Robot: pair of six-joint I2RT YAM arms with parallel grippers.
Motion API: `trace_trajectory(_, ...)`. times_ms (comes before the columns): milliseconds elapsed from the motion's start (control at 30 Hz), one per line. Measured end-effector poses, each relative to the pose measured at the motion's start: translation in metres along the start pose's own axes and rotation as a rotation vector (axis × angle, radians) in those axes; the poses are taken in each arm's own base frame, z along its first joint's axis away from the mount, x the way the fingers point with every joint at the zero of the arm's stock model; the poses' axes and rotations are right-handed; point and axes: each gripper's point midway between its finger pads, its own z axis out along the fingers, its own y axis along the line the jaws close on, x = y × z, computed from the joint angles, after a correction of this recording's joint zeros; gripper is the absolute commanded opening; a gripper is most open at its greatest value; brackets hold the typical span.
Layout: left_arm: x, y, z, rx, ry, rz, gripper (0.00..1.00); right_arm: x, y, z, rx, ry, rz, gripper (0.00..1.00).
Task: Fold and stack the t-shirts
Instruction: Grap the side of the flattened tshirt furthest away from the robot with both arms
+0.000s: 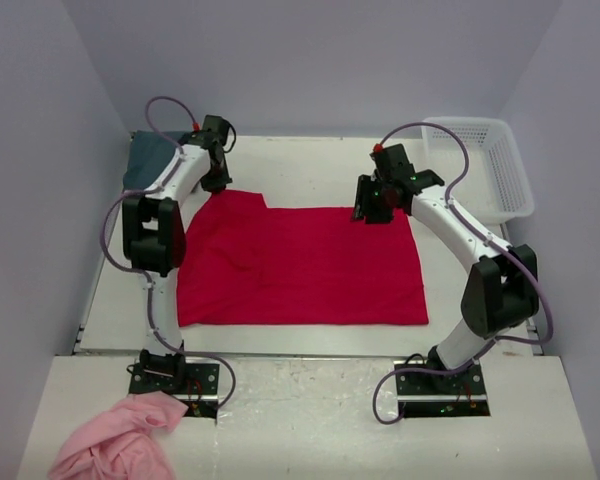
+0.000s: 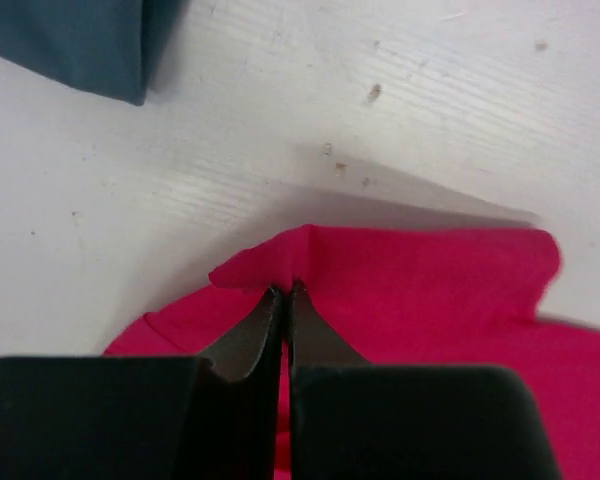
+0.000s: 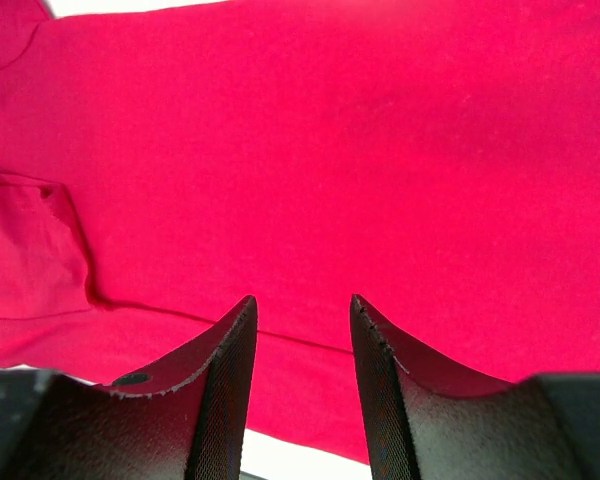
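Note:
The crimson red t-shirt (image 1: 300,265) lies spread on the white table. It also shows in the left wrist view (image 2: 430,290) and fills the right wrist view (image 3: 310,150). My left gripper (image 1: 218,180) is at its far left corner, shut on a pinched edge of the red cloth (image 2: 288,288). My right gripper (image 1: 373,212) is open above the shirt's far right edge, jaws apart with cloth showing between them (image 3: 302,310). The teal t-shirt (image 1: 145,160) lies folded at the far left, behind the left arm; one corner of it shows in the left wrist view (image 2: 80,45).
A white plastic basket (image 1: 485,165) stands at the far right of the table. A pink cloth (image 1: 120,440) lies on the near ledge at the bottom left, by the left arm's base. White walls enclose the table on three sides.

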Motion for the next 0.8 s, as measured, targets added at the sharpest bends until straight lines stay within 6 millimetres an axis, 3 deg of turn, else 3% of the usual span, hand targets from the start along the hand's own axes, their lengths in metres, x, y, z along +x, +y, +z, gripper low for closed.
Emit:
trace_trajectory(167, -0.002, -0.01, -0.072, 0.043, -0.119, 0.027, 0.0, 0.0, 0.0, 0.002, 0.0, 0.001, 0.0, 0.43)
trace_trajectory(300, 0.019, -0.017, -0.105, 0.079, -0.168, 0.059, 0.0, 0.0, 0.0, 0.003, -0.002, -0.001, 0.0, 0.43)
trace_trajectory(367, 0.039, -0.018, -0.107, 0.086, -0.153, 0.076, 0.0, 0.001, -0.001, 0.004, -0.002, 0.002, 0.0, 0.43)
trace_trajectory(600, 0.14, 0.0, -0.083, 0.041, 0.029, 0.133, 0.0, 0.001, -0.001, 0.007, -0.005, 0.001, 0.0, 0.43)
trace_trajectory(700, 0.159, 0.008, -0.089, 0.041, 0.041, 0.124, 0.0, 0.004, -0.002, 0.011, -0.003, 0.01, 0.001, 0.43)
trace_trajectory(800, 0.162, 0.007, -0.106, 0.072, -0.001, 0.098, 0.05, 0.007, -0.004, 0.019, 0.003, 0.029, 0.003, 0.43)
